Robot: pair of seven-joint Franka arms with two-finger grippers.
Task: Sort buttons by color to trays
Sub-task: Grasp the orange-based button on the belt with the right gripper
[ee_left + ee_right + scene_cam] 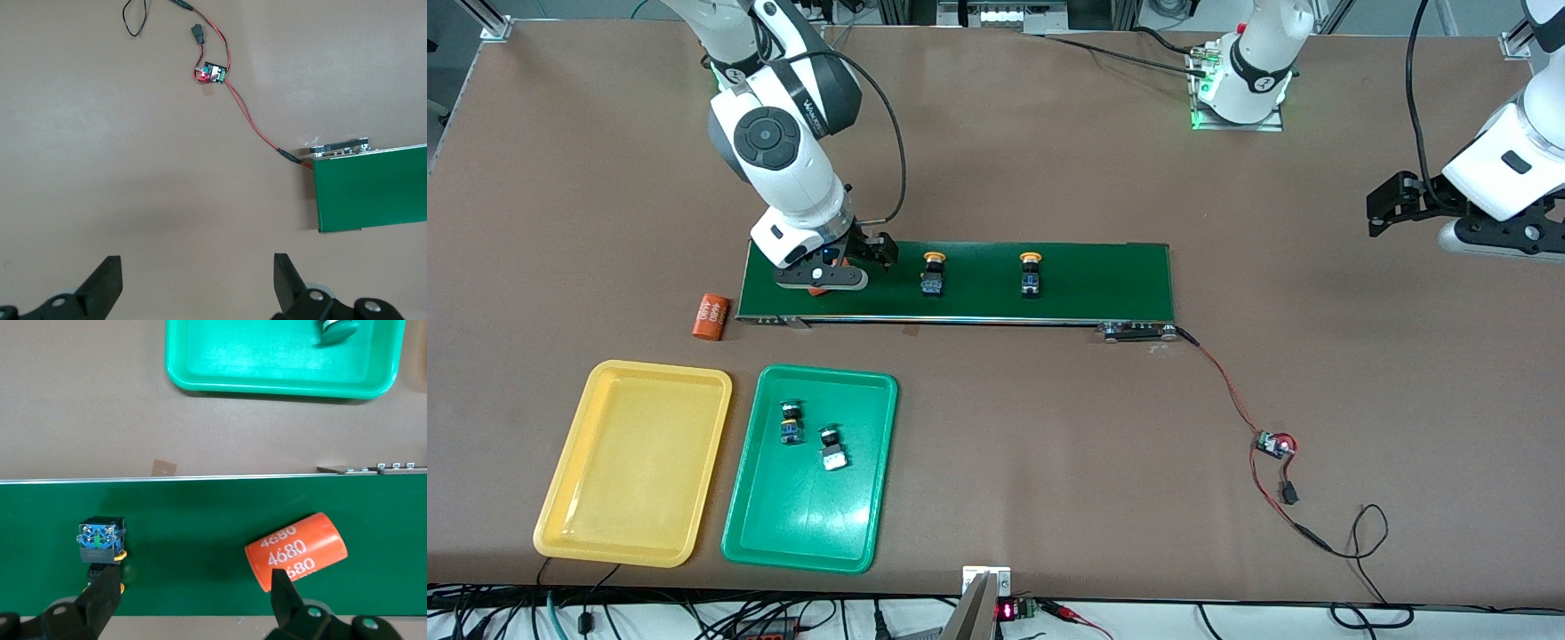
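Two yellow-capped buttons [934,274] [1032,273] stand on the dark-green conveyor belt [1085,280]. Two green-capped buttons [790,422] [832,447] lie in the green tray [809,524]. Beside it, the yellow tray [636,480] holds nothing. My right gripper [827,283] hangs open low over the belt's end toward the right arm. In the right wrist view the gripper [197,587] has only belt between its fingers, with a yellow-capped button [100,543] by one finger and an orange cylinder [297,550] by the other. My left gripper [198,267] waits open over bare table.
A second orange cylinder [711,316] lies on the table off the belt's end, between the belt and the yellow tray. A small circuit board [1273,443] with red and black wires runs from the belt's other end. The belt's motor end [340,147] shows in the left wrist view.
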